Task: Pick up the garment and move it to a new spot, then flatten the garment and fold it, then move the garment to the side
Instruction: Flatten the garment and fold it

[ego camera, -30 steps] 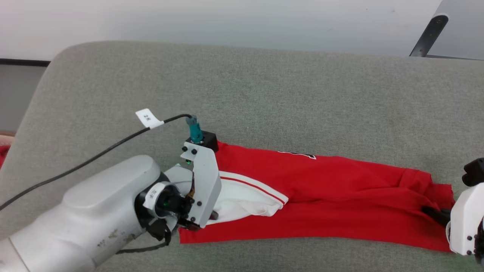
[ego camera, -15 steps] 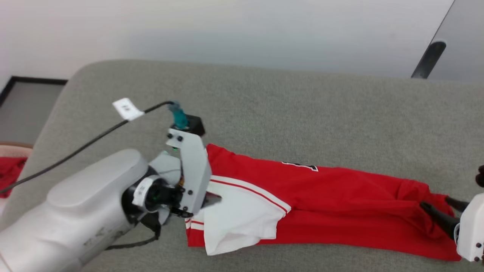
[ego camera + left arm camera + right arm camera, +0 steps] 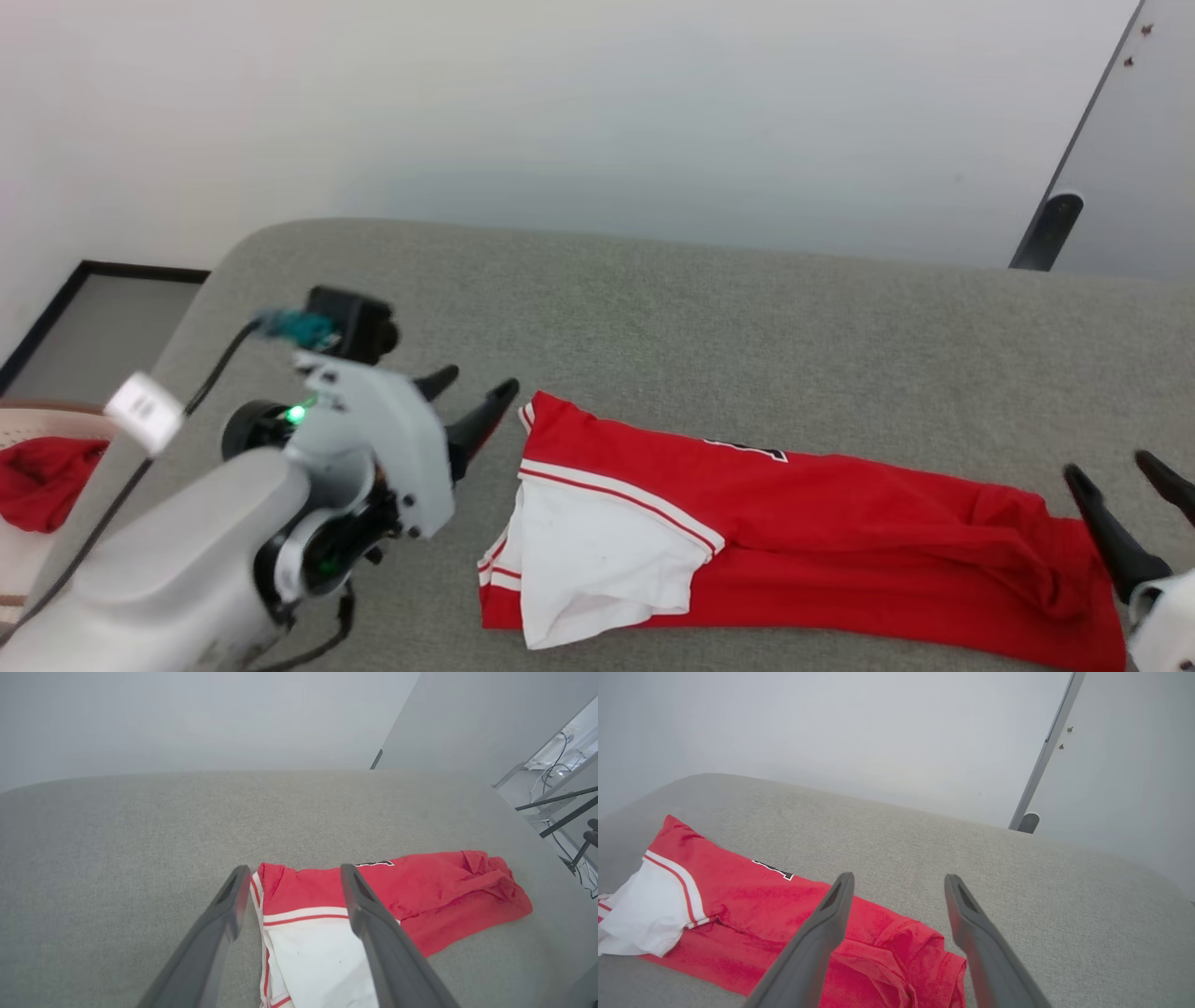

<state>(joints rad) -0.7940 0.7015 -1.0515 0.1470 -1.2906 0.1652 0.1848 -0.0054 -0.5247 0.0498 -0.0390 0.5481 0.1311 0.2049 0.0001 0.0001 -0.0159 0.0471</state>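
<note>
Lying across the grey fabric-covered desk (image 3: 709, 308) is the garment (image 3: 840, 523), a red jersey folded into a long band that runs from the robot's left to its right. At the left end of the band a white short sleeve (image 3: 597, 560) with red-and-white striped trim rests on top of the red cloth, its open edge towards the near side of the desk. A sliver of black, white-outlined lettering (image 3: 747, 451) peeks out along the far edge of the fold. The right end of the band is rumpled into soft ridges.

The left end effector (image 3: 478, 381) has its two dark fingers spread wide with nothing between them. Its tips sit just beside the garment's far left corner, apart from the cloth in the head view. In the left wrist view the same end effector (image 3: 295, 870) frames the sleeve end of the garment (image 3: 444, 891) between its fingers.

The right end effector (image 3: 1108, 465) is likewise spread wide and holds nothing. One finger crosses the rumpled right end in the head view; whether it touches the cloth I cannot tell. The right wrist view shows this end effector (image 3: 900, 877) above that bunched end of the garment (image 3: 784, 905).

Off the desk at the far left, a smaller plain red cloth (image 3: 42, 476) lies in a pale container.
</note>
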